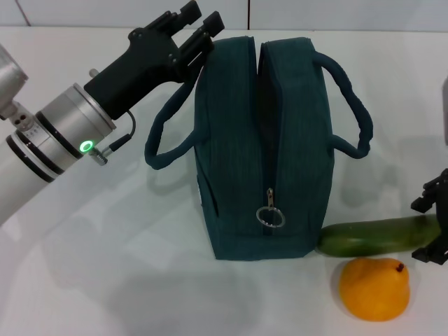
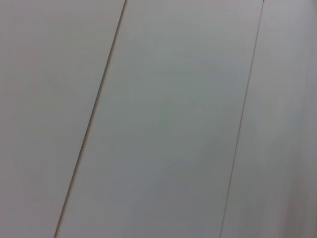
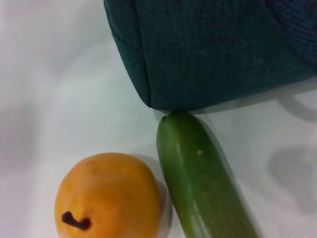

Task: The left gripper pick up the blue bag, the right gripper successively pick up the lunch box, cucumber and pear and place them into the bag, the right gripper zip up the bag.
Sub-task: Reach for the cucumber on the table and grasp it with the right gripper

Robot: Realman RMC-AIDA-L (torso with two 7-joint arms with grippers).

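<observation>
In the head view, the blue bag (image 1: 262,147) stands upright in the middle of the frame on the white counter (image 1: 105,266), its zipper open along the top. The left end effector (image 1: 198,31), in the upper left, is at the bag's far top corner; I cannot tell if its fingers are closed on the fabric. The right end effector (image 1: 435,227) is at the right edge, at the far end of the cucumber (image 1: 378,236), and it is open. The pear (image 1: 374,288) lies in the lower right, just beside the cucumber. The lunch box is not visible; maybe it is already inside.

The left wrist view shows only pale panels.

In the right wrist view, the cucumber (image 3: 200,183) touches the bag's bottom corner (image 3: 208,49), and the pear (image 3: 106,196) lies beside it. I judge that the cucumber, the pear and the zipping are left.
</observation>
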